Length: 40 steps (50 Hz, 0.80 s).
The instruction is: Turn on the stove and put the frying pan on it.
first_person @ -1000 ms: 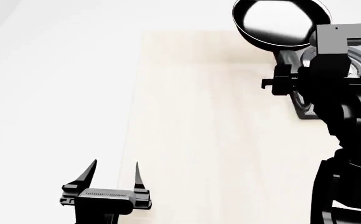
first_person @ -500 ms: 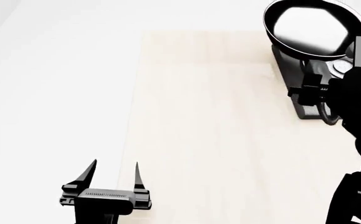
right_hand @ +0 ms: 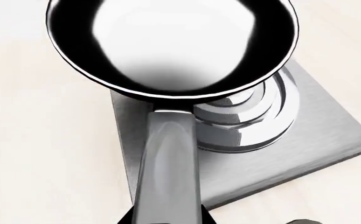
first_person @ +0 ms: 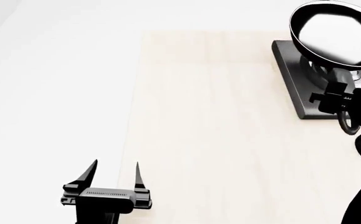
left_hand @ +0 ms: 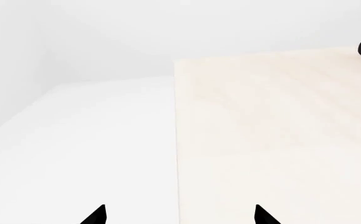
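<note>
Lower left of the head view: the left gripper (first_person: 115,175) idles over the bench (first_person: 218,140) edge, jaws apart and empty, well apart from the work. At the right edge, the right gripper (first_person: 341,100) has its jaws clamped on the handle of the frying pan (first_person: 336,35). The handle's long axis runs from the jaws toward the stove (first_person: 292,74). The pan bowl hangs over the ring burner (right_hand: 249,116), offset toward the upper left in the right wrist view; contact cannot be confirmed.

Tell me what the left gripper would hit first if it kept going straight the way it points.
Probably nothing: ahead of the left gripper lies only the bare pale wooden table, as far as shown.
</note>
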### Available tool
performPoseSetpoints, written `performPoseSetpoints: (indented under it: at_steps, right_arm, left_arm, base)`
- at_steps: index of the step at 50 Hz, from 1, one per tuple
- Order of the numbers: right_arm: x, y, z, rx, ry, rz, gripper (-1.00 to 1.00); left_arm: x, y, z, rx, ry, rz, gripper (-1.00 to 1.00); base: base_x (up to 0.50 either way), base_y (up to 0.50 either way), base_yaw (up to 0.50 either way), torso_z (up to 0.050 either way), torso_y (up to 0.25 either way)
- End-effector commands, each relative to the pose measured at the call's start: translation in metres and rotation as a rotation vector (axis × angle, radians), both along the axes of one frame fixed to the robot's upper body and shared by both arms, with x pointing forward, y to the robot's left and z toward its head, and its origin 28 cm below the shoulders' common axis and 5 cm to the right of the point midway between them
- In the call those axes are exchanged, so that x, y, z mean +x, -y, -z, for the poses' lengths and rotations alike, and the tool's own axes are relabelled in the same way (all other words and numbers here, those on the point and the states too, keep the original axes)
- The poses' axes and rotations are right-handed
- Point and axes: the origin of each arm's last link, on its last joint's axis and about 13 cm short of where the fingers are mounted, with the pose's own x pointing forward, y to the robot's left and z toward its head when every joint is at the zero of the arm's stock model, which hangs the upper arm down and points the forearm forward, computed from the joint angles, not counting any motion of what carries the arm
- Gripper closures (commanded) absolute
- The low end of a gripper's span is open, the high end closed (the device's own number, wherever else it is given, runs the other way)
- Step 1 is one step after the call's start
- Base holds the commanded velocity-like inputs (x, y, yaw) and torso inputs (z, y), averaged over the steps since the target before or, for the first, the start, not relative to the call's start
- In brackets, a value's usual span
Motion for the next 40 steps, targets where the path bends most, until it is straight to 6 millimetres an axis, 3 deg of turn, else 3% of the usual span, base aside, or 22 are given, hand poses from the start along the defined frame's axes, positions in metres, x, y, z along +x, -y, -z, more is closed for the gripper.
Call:
performPoseSetpoints:
  at_steps: [1,23,40]
  right_arm:
    - [-0.002,0.014,-0.006,0.002,0.054,0.048,1.00]
    - [-0.006,0.030,0.000,0.040,0.057,0.099,1.00]
    - [-0.001,0.031,0.011,0.052,0.033,0.099,1.00]
  left_arm:
    - [0.000,0.000,0.000,-0.003,-0.002,-0.001,-1.00]
    - [0.001,0.000,0.000,-0.001,-0.002,-0.001,-1.00]
    - [0.000,0.001,0.001,0.002,-0.003,-0.001,-1.00]
  base:
    - [0.00,0.00,0.00,0.000,0.000]
    - [0.00,0.00,0.00,0.000,0.002]
    - [0.00,0.00,0.00,0.001,0.002]
